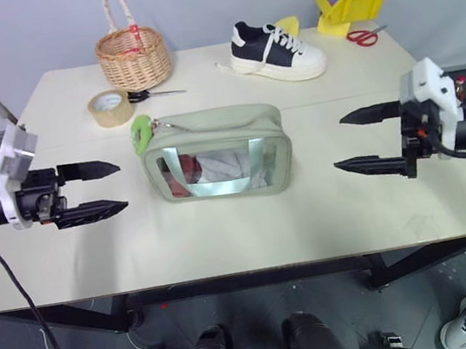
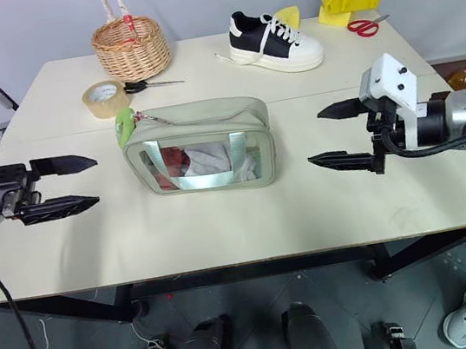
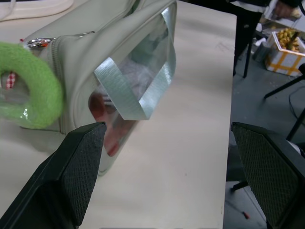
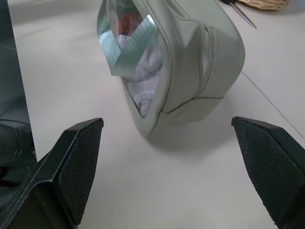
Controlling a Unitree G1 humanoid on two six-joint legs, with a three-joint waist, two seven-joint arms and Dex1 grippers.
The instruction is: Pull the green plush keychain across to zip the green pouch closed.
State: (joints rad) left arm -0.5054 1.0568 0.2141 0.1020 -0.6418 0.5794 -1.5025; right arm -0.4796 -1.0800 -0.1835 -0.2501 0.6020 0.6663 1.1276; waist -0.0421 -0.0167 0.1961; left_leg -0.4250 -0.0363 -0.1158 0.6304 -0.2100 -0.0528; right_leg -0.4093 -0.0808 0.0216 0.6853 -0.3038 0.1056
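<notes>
Both grippers hung nearest the camera over the table, the left gripper and the right gripper each spread wide and grasping nothing, pointing inward at the green pouch standing between them, apart from both. At the pouch's left end, the green plush keychain rested against the top corner beside the tape roll. Judging by that position, the zip had not been pulled across; the grasp and the whole pull remained.
</notes>
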